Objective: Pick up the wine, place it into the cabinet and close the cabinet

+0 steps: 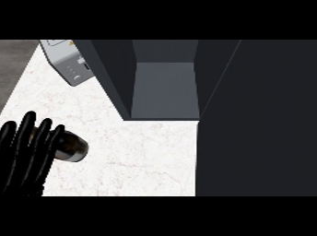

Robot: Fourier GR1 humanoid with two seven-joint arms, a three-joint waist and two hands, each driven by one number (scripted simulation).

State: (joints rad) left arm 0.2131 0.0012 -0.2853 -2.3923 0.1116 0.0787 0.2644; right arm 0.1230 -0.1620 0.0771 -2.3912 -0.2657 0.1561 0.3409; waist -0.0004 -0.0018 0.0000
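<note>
The wine (73,146) shows as a dark, round-ended bottle with a pale rim, on the white marble counter (141,152) at the lower left. My left hand (20,156) rises from the lower left edge with straight fingers and covers the bottle's left part. It is open; I cannot tell whether it touches the bottle. The dark grey cabinet (165,90) stands open at the top centre, its inside bare. Its door (267,120) fills the right side of the view as a wide dark panel. My right hand does not show.
A white appliance (67,62) with small buttons stands at the back left, beside the cabinet's left wall. The counter's left edge runs diagonally past it, with dark floor (5,64) beyond.
</note>
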